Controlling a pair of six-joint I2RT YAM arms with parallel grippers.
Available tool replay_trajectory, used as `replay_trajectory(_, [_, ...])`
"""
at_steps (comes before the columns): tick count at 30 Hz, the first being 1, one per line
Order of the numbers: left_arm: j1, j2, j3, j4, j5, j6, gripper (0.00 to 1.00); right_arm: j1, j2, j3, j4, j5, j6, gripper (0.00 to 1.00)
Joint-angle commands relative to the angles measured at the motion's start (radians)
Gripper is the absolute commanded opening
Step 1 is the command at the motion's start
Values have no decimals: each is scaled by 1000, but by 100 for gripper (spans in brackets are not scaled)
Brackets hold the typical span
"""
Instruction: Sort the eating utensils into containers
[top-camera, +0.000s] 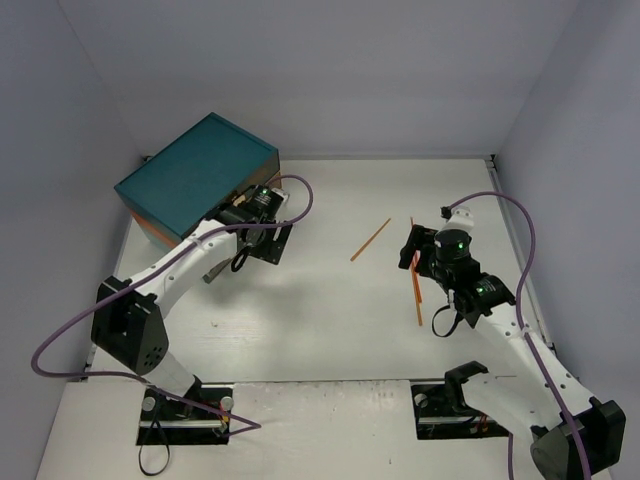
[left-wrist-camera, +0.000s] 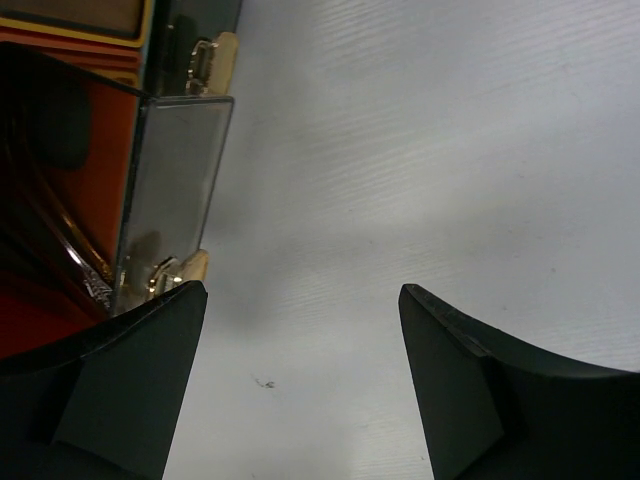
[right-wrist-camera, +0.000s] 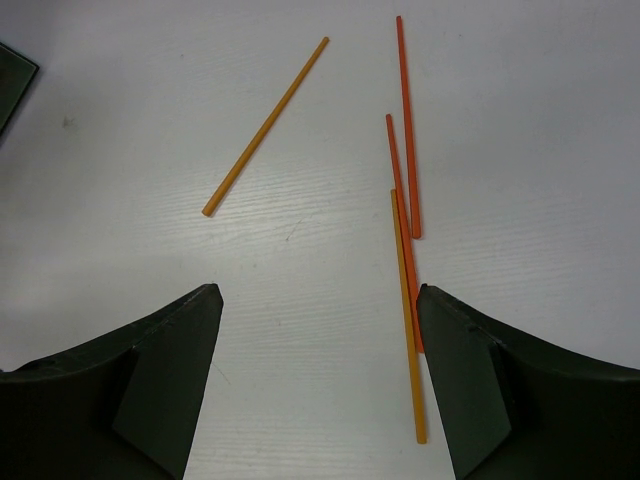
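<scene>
Right tool (right-wrist-camera: 317, 300) spread beside orange chopsticks (right-wrist-camera: 407, 130), teal chest (top-camera: 195, 175) well apart

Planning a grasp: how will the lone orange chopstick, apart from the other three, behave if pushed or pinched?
The lone chopstick looks straight and thin, so probably stiff and light. Lying flat on the smooth table, it may skid or roll when nudged. Its low profile likely makes pinching fiddly.

The chest (top-camera: 195, 172) is showing teal, with an orange edge at its seven o'clock. The chopsticks (right-wrist-camera: 265, 127) are showing amber at eleven o'clock and redder orange at one o'clock on the white table (top-camera: 330, 320). Purple cables (top-camera: 495, 194) are trailing along white-and-black arms (top-camera: 180, 272).
</scene>
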Motion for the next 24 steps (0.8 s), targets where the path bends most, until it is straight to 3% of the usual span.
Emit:
replay_trajectory(1, [26,25,13,11,-122,18,75,-6,-30,16,29,-10,18,76])
replay_trajectory(14, [133,27,45,35,-350,56,75,-7,-75,8,7,-11,32,76])
replay_trajectory(24, [115,-52,75,41,-311,62,75,-7,-107,-1,-7,-17,42,76])
